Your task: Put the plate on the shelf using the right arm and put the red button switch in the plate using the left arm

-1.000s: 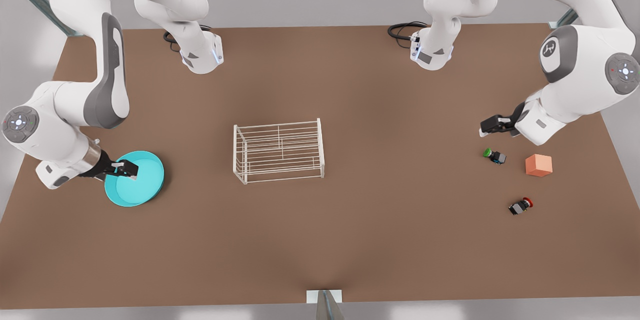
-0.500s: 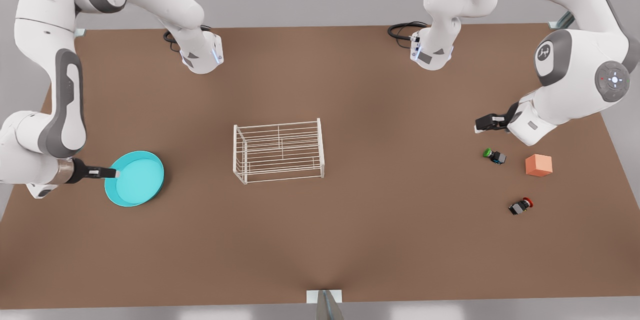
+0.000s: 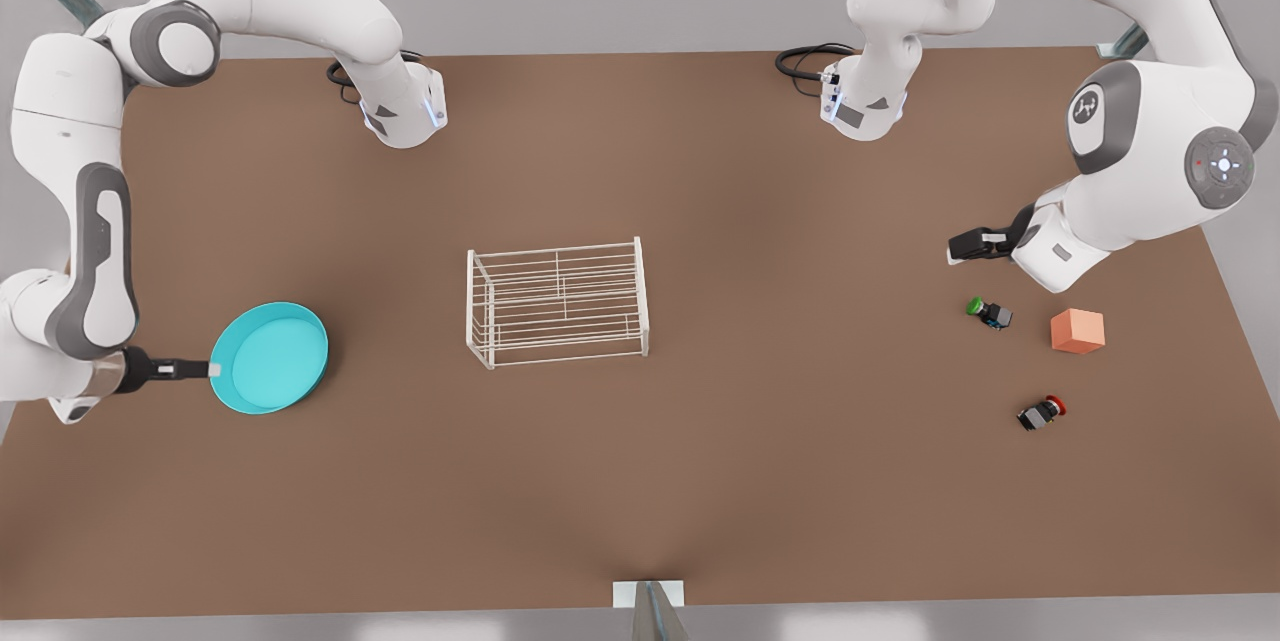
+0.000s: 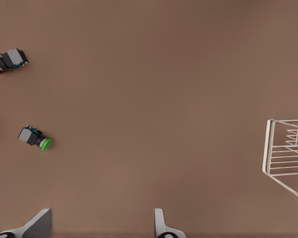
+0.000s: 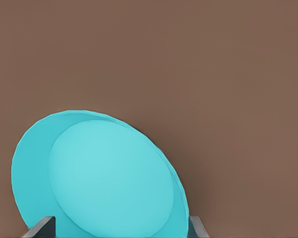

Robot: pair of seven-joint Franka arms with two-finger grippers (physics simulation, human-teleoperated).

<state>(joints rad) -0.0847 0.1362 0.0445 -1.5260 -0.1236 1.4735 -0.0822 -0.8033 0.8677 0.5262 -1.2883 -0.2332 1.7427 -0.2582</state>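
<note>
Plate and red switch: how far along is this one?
Nothing is finished. The plate lies flat on the table, well apart from the shelf, whose tiers hold nothing. In hand: the right gripper sits at the plate's outer rim, fingers open either side of it in its wrist view, not yet gripping. The left gripper hovers open near the green switch; the red button switch lies untouched. Both placements remain.

We saw even, soft overhead light on the brown bench (image 3: pixel 700 481), brighter down its middle. The plate (image 3: pixel 268 358) and shelf (image 3: pixel 557 301) cast faint, short shadows. Nothing glared; edges stayed crisp.
</note>
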